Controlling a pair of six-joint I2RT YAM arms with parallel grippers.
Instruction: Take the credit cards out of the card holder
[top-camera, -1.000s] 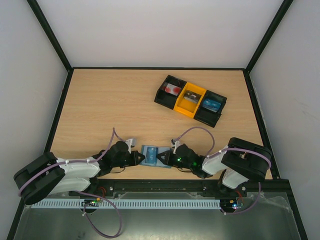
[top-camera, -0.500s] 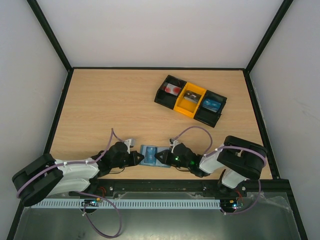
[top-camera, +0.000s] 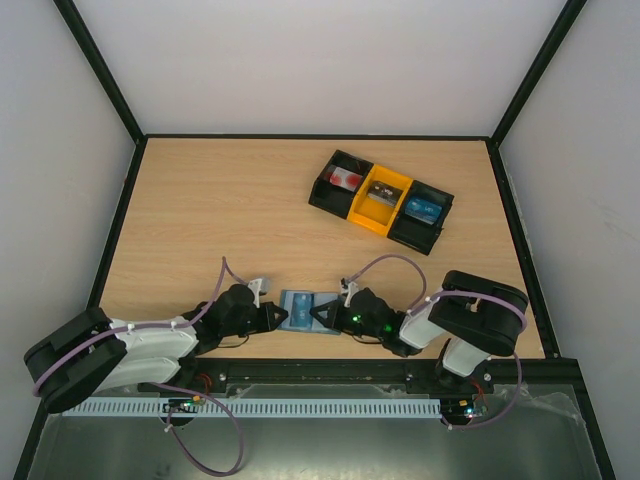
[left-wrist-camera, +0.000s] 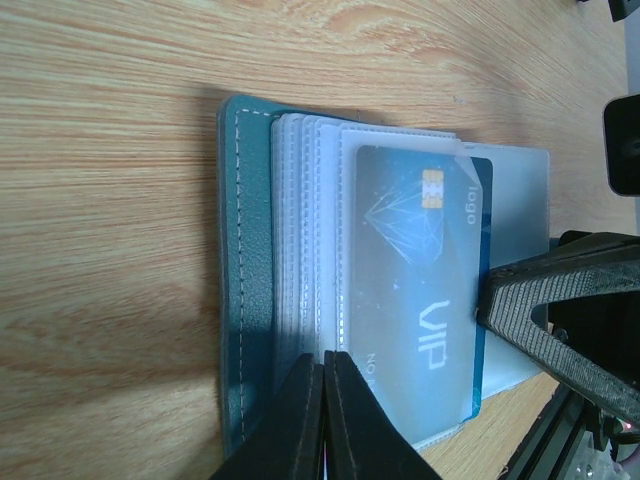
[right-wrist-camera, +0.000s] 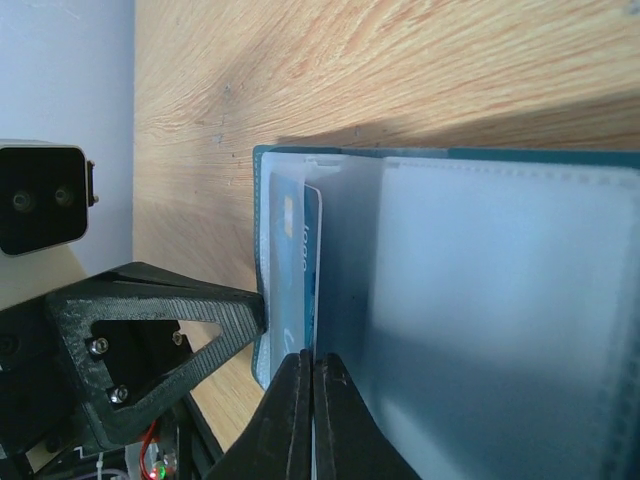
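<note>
Card holder (top-camera: 298, 311) lies open flat on wooden table (top-camera: 220, 220), between your two grippers. Your left gripper (left-wrist-camera: 322, 365): jaws together, tips at holder's left side, against clear sleeves. Your right gripper (right-wrist-camera: 303, 365): jaws together at holder's opposite side, tips meeting edge of blue card (left-wrist-camera: 415, 300) in top sleeve. Whether either actually pinches sleeve or card: cannot tell

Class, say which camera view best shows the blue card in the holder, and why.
Left wrist: the blue card faces the camera in the card holder, chip and print readable. Right wrist shows a foreshortened sliver; top external, a blue speck.
</note>
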